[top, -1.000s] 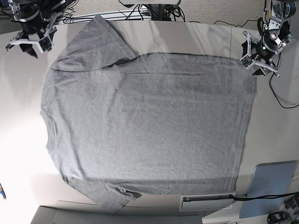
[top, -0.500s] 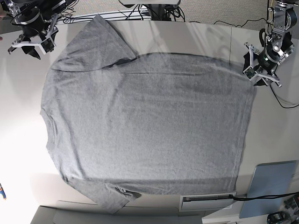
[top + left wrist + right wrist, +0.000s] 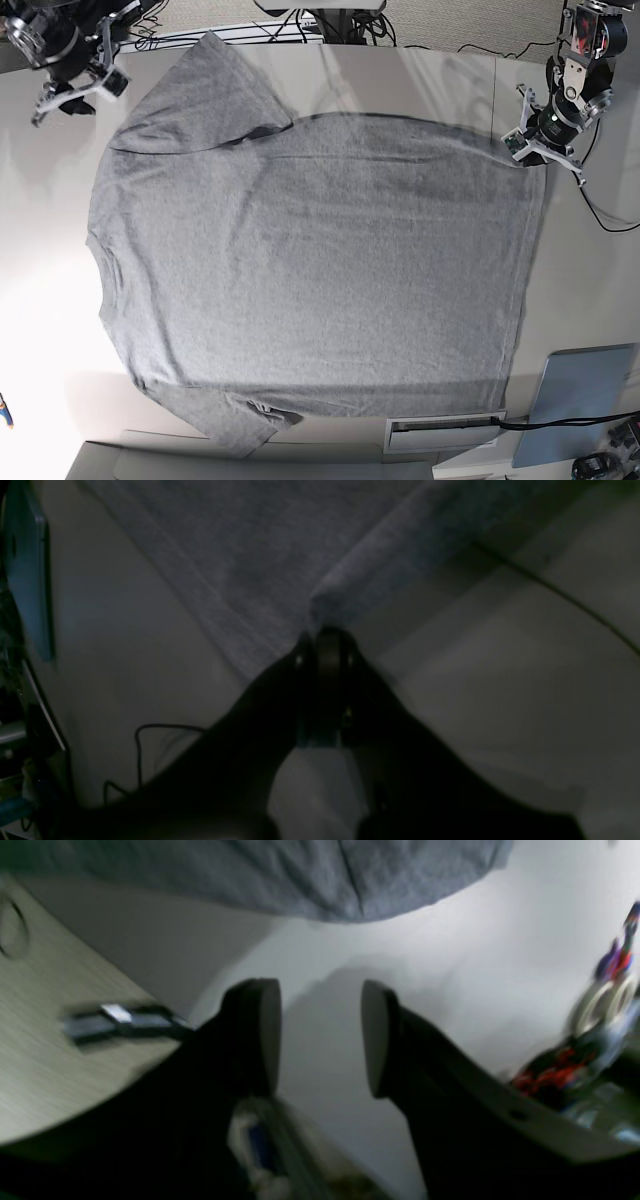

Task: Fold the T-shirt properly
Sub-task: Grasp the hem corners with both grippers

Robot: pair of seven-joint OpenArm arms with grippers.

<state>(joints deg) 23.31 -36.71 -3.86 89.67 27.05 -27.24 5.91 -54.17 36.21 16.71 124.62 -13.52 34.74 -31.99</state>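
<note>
The heather-grey T-shirt lies spread flat on the table, plain side up, with its collar at the left and its hem at the right. My left gripper is at the far hem corner. In the left wrist view its fingers are pressed together at that corner, and the shirt rises in a ridge toward them. My right gripper is off the shirt, left of the far sleeve. In the right wrist view it is open and empty above bare table, with the shirt's edge ahead.
A flat blue-grey panel lies at the near right and also shows in the left wrist view. A white slotted box sits at the near edge. A cable lies right of the hem. Colourful clutter is beside my right gripper.
My left gripper has come down a little and closed on the hem corner. My right gripper has hardly shifted from its place. The shirt lies as before.
</note>
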